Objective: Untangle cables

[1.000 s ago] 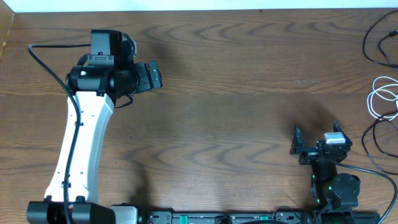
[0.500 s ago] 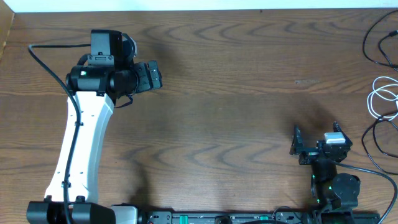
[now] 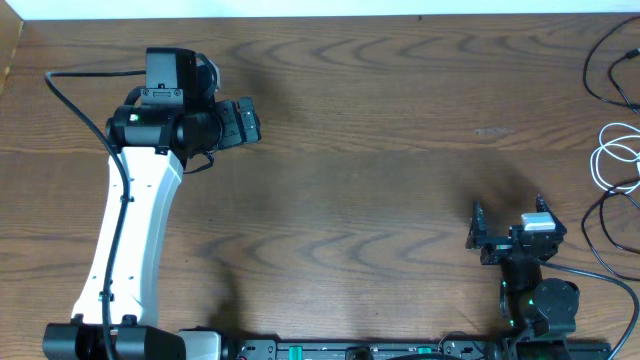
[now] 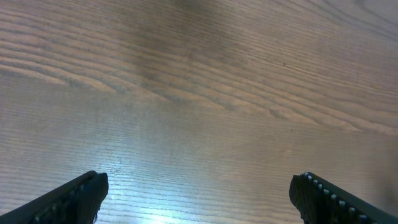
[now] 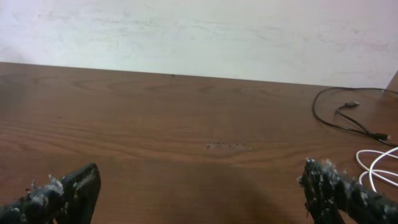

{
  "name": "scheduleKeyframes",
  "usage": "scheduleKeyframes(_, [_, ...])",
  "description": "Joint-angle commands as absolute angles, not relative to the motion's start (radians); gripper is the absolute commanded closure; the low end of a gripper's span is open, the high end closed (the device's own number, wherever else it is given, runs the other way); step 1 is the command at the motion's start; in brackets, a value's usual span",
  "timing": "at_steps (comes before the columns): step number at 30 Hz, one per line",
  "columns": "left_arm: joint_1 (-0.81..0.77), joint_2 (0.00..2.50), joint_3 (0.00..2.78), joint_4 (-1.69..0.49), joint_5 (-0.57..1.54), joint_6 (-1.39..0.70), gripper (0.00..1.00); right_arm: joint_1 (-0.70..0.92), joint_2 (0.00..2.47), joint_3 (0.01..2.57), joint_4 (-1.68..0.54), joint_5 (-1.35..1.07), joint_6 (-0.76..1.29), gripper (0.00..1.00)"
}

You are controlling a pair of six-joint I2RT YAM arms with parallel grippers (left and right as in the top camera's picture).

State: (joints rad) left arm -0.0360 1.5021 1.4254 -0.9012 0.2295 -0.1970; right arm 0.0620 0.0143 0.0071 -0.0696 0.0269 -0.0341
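Note:
The cables lie at the table's right edge in the overhead view: a black cable (image 3: 587,80) at the top, a white cable (image 3: 600,160) looped below it, and another black cable (image 3: 586,222) lower down. The right wrist view shows the black cable (image 5: 339,115) with its small plug and part of the white cable (image 5: 379,165). My right gripper (image 3: 508,206) (image 5: 199,186) stands open near the front right, left of the cables, holding nothing. Far from them at the back left, my left gripper (image 3: 250,122) (image 4: 199,190) is open over bare wood.
The wooden table (image 3: 380,150) runs to a white wall (image 5: 199,37) at the back. A thick black wire (image 3: 70,95) loops off the left arm. The arm bases sit along the front edge (image 3: 360,350).

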Motion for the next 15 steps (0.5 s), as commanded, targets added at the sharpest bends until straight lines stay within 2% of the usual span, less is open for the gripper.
scheduleKeyframes(1, [-0.034,1.504,1.427,-0.904,0.219,-0.184,0.02,0.066,0.005,0.006,-0.072,0.043,-0.042,0.01])
scheduleKeyframes(15, [-0.034,1.499,1.427,-0.935,0.167,-0.183,0.02,0.066,0.005,0.006,-0.072,0.043,-0.042,0.01])
